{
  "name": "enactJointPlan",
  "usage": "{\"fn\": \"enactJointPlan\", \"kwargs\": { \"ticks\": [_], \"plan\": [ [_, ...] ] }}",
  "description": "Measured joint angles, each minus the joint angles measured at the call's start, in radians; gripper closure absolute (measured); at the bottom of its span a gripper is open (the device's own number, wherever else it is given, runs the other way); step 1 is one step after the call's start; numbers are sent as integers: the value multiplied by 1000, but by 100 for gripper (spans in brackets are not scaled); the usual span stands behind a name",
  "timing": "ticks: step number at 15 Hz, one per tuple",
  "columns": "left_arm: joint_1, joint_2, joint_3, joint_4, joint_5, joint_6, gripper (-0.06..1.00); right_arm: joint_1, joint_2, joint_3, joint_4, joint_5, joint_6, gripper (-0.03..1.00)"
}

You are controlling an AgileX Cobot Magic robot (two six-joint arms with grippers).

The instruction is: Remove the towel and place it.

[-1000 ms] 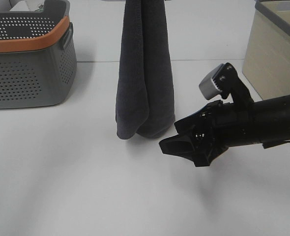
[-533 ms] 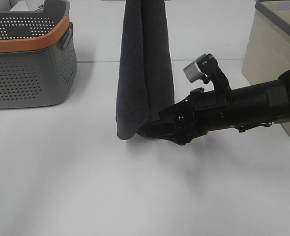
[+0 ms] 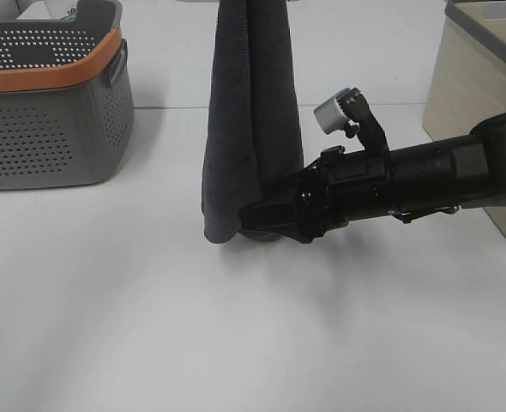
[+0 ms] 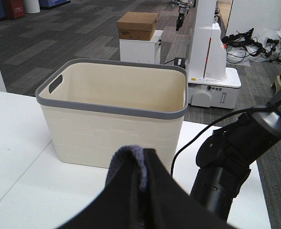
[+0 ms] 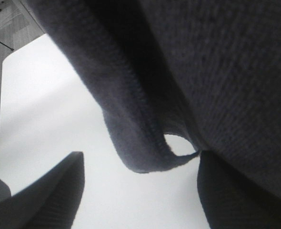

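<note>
The towel [image 3: 253, 120] hangs over the bench [image 3: 150, 326], a basket [image 3: 47, 112] standing to its left and a bin [image 3: 467, 94] to its right. The right tool [image 3: 253, 217] meets its lower end from the right.

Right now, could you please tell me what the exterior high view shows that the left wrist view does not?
Only the exterior high view shows the grey basket and the right gripper at the lower end of the hanging towel. Only the left wrist view shows a cardboard box beyond the table. Both show the towel, the bin and the right arm.
</note>
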Motion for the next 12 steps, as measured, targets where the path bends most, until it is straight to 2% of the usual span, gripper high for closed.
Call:
{"fn": "enactJointPlan", "kwargs": {
  "ticks": [5,9,12],
  "plan": [
    [0,27,0,0,5,-8,94,0,0,0,0,76,-13,37],
    [0,31,0,0,6,-29,94,5,24,-3,0,-13,-37,37],
    [0,31,0,0,8,-40,94,61,36,-33,0,-28,-37,38]
  ]
}}
